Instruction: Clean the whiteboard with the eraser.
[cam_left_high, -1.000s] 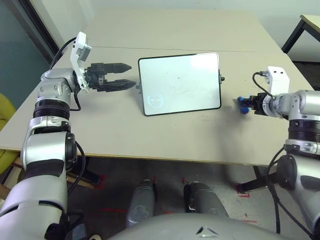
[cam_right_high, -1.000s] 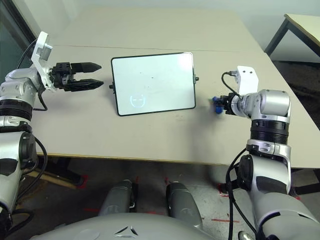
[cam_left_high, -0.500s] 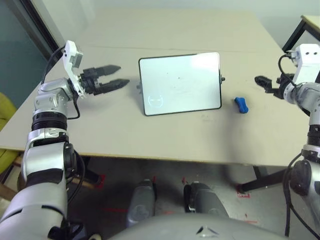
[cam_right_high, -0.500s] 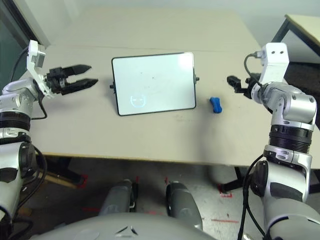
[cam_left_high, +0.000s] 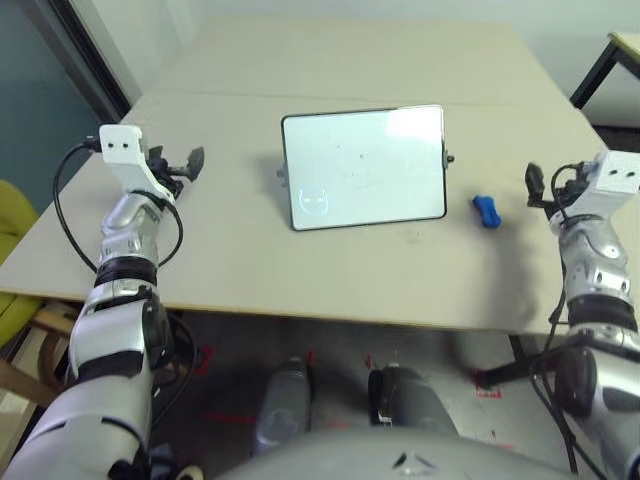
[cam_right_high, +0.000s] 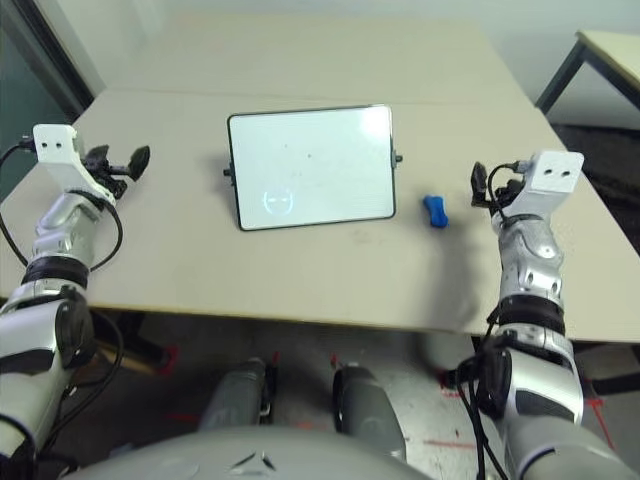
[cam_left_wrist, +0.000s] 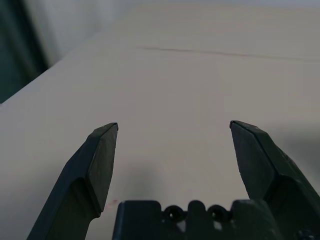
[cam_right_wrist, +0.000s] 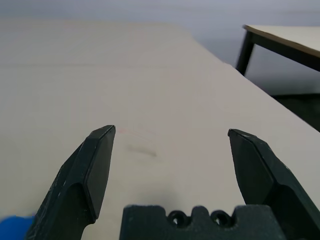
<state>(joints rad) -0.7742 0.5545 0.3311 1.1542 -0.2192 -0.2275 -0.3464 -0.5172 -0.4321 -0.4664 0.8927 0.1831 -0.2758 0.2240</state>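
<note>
Now eraser (cam_left_high: 485, 211) lying on table, near wide-open right pincer (cam_right_wrist: 172, 145), left pincer (cam_left_wrist: 172, 135) spread too

The scene is evenly and brightly lit from above, and the pale tabletop (cam_left_high: 350, 60) is washed nearly white toward its far edge. A soft patch of glare is seen on the upper right corner of the whiteboard (cam_left_high: 364, 166), with a milder sheen spread across its surface. Shadows are faint and diffuse; a weak grey one is cast on the tabletop beside the right arm. In the wrist views, the fingertips (cam_left_wrist: 102, 150) of the left tool (cam_left_wrist: 174, 125) and those of the right tool (cam_right_wrist: 171, 131) are rendered slightly soft, and the background behind them is blurred.
</note>
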